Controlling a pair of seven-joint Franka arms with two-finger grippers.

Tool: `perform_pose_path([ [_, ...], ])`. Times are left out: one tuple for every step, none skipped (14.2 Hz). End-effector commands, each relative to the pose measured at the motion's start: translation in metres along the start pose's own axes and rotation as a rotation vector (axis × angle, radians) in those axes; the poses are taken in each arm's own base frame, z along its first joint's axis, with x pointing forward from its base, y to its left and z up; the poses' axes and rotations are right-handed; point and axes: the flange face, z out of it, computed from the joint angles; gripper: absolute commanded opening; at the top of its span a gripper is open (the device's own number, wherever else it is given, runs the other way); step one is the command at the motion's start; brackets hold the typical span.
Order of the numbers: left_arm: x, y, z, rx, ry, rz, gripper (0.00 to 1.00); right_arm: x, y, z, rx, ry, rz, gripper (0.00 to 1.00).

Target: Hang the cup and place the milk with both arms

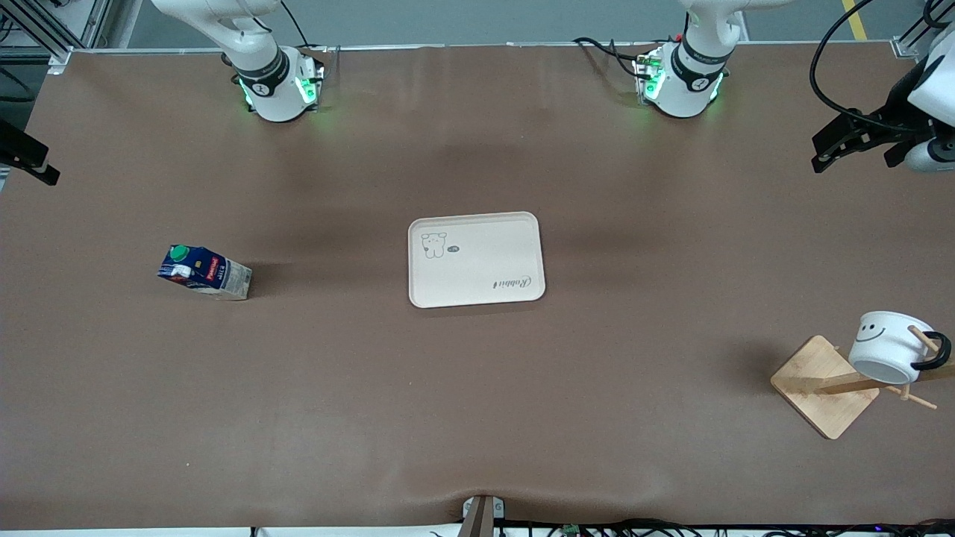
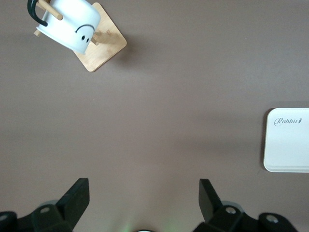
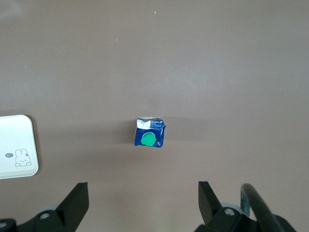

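Brown-covered table (image 1: 477,418), cup hung already, milk waiting on its own.

Front view: the white smiley-faced cup (image 1: 888,347) with black loop handle hangs on a peg of the bamboo rack (image 1: 824,386) at the left arm's end, so that half looks finished; the dark-blue, green-capped milk carton (image 1: 203,271) stands toward the right arm's end, well apart from the cream rabbit-print tray (image 1: 476,259) at the middle, its likely destination; left gripper (image 1: 847,142) hangs high at the table's edge, waiting. Left wrist view: jaws apart, holding nothing; cup, rack and tray below. Right wrist view: right gripper (image 3: 143,203) hovers over the carton, jaws apart, seemingly lined up to descend.
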Motion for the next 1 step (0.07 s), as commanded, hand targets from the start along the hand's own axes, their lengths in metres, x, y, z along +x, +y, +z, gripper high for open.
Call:
perform_pose_path([
  [0.0029, -0.0017, -0.0037, -0.01, 0.0, 0.012, 1.0, 0.0048, -0.0019, 0.001, -0.015, -0.002, -0.003, 1.0],
])
